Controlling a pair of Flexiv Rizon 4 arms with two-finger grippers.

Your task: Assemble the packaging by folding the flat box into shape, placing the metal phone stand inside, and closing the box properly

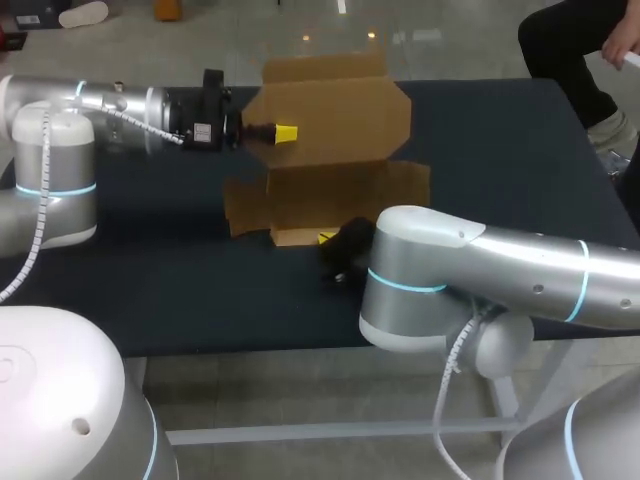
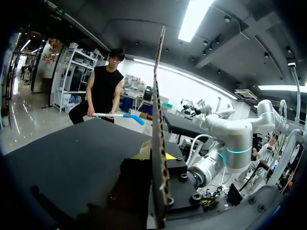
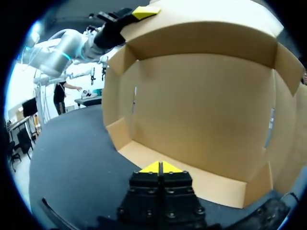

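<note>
The brown cardboard box (image 1: pixel 335 125) stands half folded in the middle of the table, its tall back panel upright and side flaps spread. My left gripper (image 1: pixel 285 132) is shut on that panel's left edge. In the left wrist view the panel (image 2: pixel 158 120) runs edge-on between the fingers, with a yellow tip (image 2: pixel 169 155) showing on each side. My right gripper (image 1: pixel 327 238) is at the box's low front wall (image 3: pixel 211 184). In the right wrist view this gripper (image 3: pixel 159 167) has its tips together with nothing between them, right at the wall. The left gripper (image 3: pixel 144 11) shows at the panel's left edge. No phone stand is in view.
The dark table cover (image 1: pixel 500 130) stretches bare to the right of the box. My right arm (image 1: pixel 480 265) lies across the front right of the table, near its front edge.
</note>
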